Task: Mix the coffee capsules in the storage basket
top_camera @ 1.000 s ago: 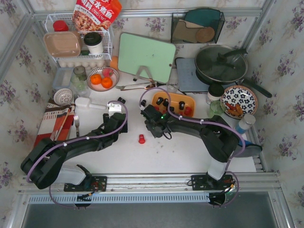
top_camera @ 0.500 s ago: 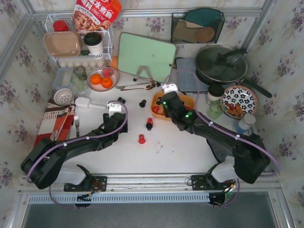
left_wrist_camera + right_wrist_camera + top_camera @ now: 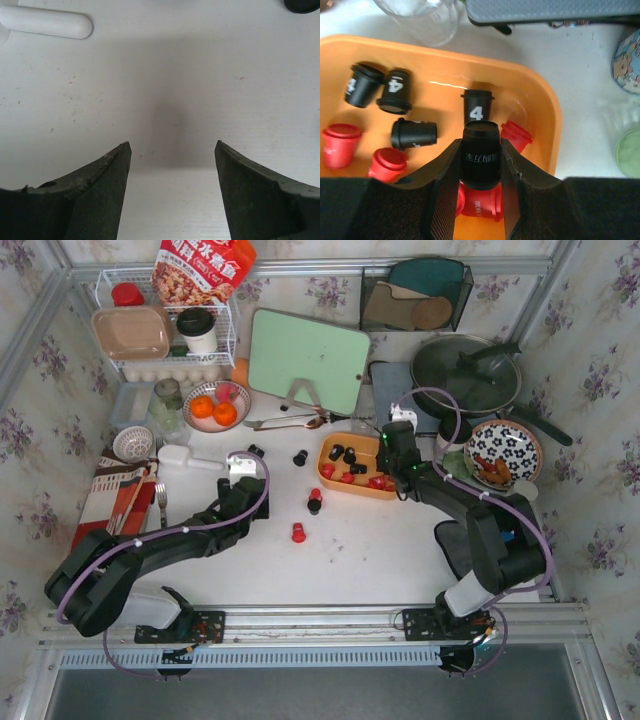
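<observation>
a white table (image 3: 380,550), crowded at the back, with floral walls around it. the orange storage basket (image 3: 362,491) sits mid-table holding red and black coffee capsules (image 3: 347,477); a few loose capsules (image 3: 298,533) lie to its left. only the right wrist view shows the right gripper (image 3: 480,146) clamped on a black capsule (image 3: 480,162) over the basket's right end. the left gripper (image 3: 172,150) gapes wide over bare table.

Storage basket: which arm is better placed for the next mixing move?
Right. The right gripper is shut on a black capsule over the storage basket; the left gripper hangs open above bare table, away from it.
</observation>
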